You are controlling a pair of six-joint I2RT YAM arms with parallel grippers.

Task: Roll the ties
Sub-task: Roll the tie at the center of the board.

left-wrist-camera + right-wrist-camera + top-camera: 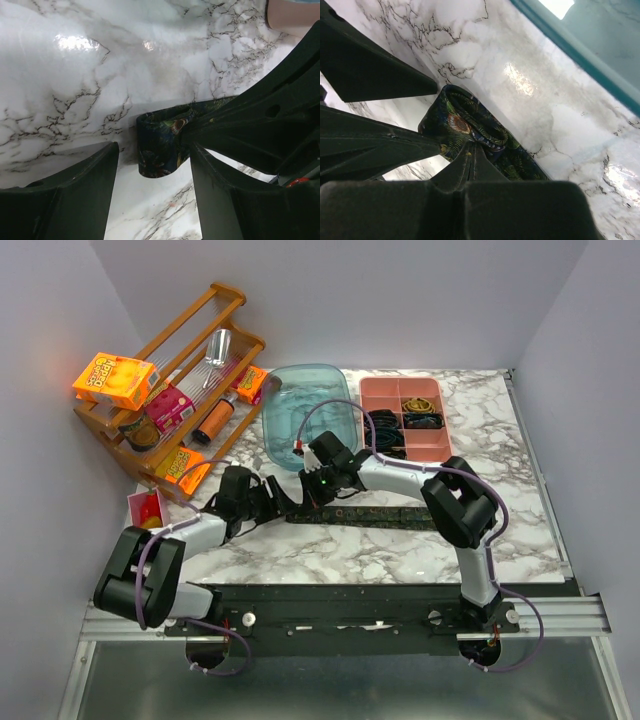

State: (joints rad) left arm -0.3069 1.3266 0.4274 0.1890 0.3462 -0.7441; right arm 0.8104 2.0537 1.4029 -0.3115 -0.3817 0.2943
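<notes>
Two arms angled inward, end effectors meeting tip to tip

The left arm [190, 535] stretches low toward the right, its end effector [283, 504] holding its fingers [75, 195] spread apart. The right arm [462, 508] bends at a raised elbow and reaches left, its end effector [471, 149] pinched tight on the necktie [462, 122], close against the left one.

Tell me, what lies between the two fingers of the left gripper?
The folded end of the tie, pinched by the shut right gripper, with the marble table behind it. The left wrist view shows this.
</notes>
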